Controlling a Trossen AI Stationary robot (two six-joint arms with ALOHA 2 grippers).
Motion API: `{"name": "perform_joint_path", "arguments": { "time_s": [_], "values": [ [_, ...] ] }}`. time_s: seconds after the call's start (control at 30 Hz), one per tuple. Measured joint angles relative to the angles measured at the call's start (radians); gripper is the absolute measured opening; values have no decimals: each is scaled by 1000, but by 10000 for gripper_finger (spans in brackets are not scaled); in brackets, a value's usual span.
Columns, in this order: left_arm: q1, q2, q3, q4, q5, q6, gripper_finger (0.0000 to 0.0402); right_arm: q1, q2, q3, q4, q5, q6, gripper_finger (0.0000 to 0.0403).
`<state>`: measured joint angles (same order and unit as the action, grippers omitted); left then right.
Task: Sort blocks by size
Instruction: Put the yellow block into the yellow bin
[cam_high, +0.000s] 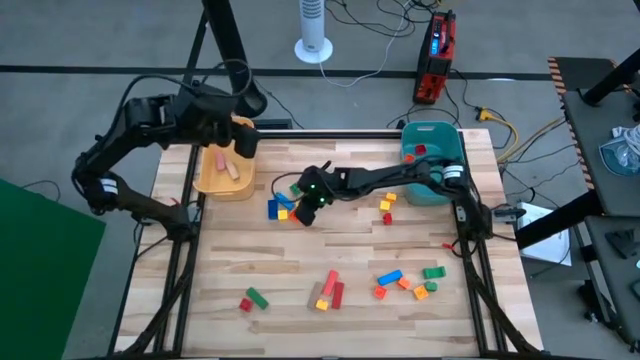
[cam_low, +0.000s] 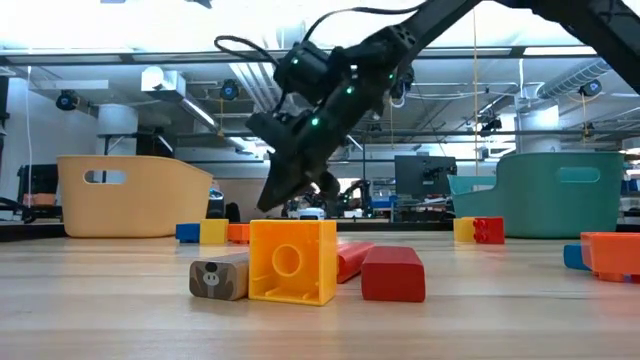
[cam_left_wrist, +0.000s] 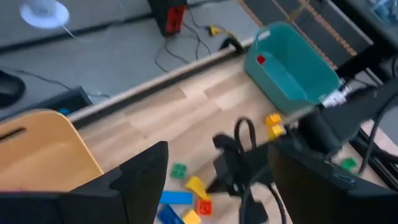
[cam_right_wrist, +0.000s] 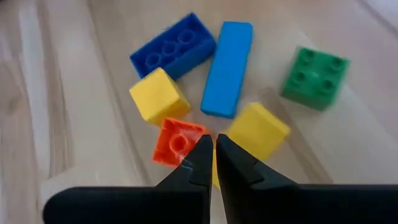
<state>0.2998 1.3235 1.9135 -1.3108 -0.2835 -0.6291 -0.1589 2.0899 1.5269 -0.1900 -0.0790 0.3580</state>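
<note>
Right gripper nearly shut, empty, hovering over our block cluster mid-table toward far edge. Orange cube sits just beside fingertips; left gripper waits over yellow bin, fingers spread.

Our right gripper reaches across from the teal bin toward mid-surface, angled steeply downward, jaws pressed together. Our left gripper hangs over the yellow bin, elbow folded back.

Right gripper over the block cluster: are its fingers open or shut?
Shut, holding nothing. In the right wrist view the right gripper has its fingertips nearly touching, with no block between them, just above the orange block and a yellow block.
</note>
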Motion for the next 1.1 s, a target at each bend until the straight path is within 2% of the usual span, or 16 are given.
{"name": "perform_joint_path", "arguments": {
  "time_s": [0.23,0.33,0.53,0.63,0.73,0.87,1.1],
  "values": [
    [-11,0,67,-3,3,-25,262,-1,50,2,-1,0,15,13],
    [-18,0,89,-3,4,-37,262,-1,29,2,-98,0,-8,13],
    [-18,0,90,-16,5,-26,263,0,-97,1,-399,-2,-67,13],
    [-18,2,73,-44,5,-14,263,0,-183,1,-442,0,-8,13],
    [-18,6,46,-63,5,-4,263,-11,-246,1,-391,4,65,13],
    [-18,11,4,-72,5,36,263,-23,-262,1,-266,37,103,12],
    [-18,10,-58,-76,-37,66,263,-22,-148,0,18,45,114,12]
  ]
}}
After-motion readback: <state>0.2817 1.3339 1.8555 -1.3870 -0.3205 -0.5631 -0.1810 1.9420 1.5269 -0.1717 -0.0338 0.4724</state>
